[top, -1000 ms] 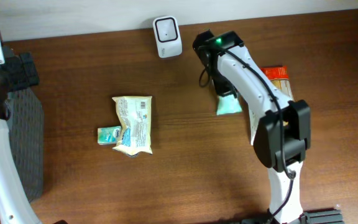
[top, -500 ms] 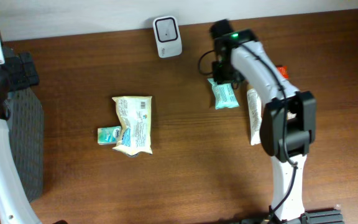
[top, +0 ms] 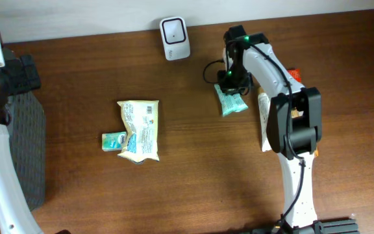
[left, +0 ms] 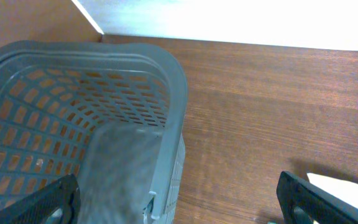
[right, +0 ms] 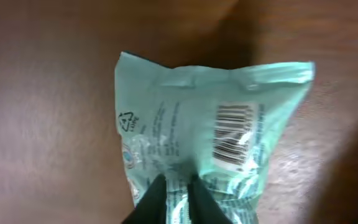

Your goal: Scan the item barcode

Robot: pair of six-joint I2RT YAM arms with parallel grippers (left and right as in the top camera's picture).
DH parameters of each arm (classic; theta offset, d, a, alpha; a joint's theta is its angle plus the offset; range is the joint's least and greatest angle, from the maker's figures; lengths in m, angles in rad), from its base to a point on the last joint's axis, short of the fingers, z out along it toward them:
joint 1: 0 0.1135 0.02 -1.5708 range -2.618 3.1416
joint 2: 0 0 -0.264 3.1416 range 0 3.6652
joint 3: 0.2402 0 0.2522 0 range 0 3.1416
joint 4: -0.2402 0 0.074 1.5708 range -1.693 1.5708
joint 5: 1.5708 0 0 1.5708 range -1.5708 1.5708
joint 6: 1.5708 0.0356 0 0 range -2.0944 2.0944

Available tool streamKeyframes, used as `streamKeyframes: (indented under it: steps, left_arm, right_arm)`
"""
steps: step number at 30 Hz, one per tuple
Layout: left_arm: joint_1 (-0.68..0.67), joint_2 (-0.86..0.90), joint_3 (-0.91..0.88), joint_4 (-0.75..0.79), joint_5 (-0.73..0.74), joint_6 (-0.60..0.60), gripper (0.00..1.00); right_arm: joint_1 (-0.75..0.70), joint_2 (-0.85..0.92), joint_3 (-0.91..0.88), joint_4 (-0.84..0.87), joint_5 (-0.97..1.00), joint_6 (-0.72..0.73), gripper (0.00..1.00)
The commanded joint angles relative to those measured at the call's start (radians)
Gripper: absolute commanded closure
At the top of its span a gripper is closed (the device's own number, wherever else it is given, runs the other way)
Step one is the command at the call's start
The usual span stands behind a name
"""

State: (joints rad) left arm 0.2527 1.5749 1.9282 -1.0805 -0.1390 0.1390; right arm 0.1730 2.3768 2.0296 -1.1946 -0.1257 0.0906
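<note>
The item, a teal plastic packet point(top: 231, 101), lies on the wooden table to the right of the white scanner point(top: 174, 38). In the right wrist view the packet point(right: 185, 124) fills the frame, with its barcode point(right: 234, 134) facing the camera. My right gripper point(right: 178, 183) pinches a fold of the wrapper at the packet's near end, its fingertips almost together. Seen from overhead, the right gripper point(top: 229, 83) sits at the packet's far end. My left gripper point(left: 179, 205) stands wide open at the far left, above a basket and holding nothing.
A grey mesh basket point(left: 173, 74) is at the left edge. A cream packet point(top: 139, 129) and a small teal item point(top: 113, 140) lie left of centre. An orange box point(top: 293, 75) and a white packet point(top: 265, 123) lie partly under the right arm.
The right gripper has swung its wrist round and shifted the teal packet slightly up and left, toward the scanner. The left arm has not moved.
</note>
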Motion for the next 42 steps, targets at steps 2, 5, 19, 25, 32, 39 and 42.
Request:
streamKeyframes:
  steps: [2,5,19,25,32,39,42]
  left_arm:
    - [0.004,-0.004,0.005,0.001,0.0,0.016,0.01]
    - [0.004,-0.004,0.005,0.001,0.0,0.016,0.01]
    - [0.004,-0.004,0.005,0.001,0.0,0.016,0.01]
    - [0.004,-0.004,0.005,0.001,0.0,0.016,0.01]
    - [0.004,-0.004,0.005,0.001,0.0,0.016,0.01]
    - [0.004,-0.004,0.005,0.001,0.0,0.016,0.01]
    - [0.004,-0.004,0.005,0.001,0.0,0.016,0.01]
  right_arm:
    - [0.097,0.079,-0.032,-0.083,-0.022,-0.176,0.84]
    - [0.139,0.071,-0.032,-0.149,-0.105,-0.33,0.78]
    - [0.105,-0.088,0.239,-0.433,-0.14,-0.294,0.59]
    - [-0.071,-0.085,0.129,-0.484,-0.019,-0.081,0.53]
    - [-0.057,-0.085,-0.19,-0.372,-0.02,-0.081,0.55]
    - [0.009,-0.085,-0.259,-0.145,-0.063,-0.081,0.6]
    - [0.017,-0.084,-0.259,-0.045,-0.061,-0.081,0.59]
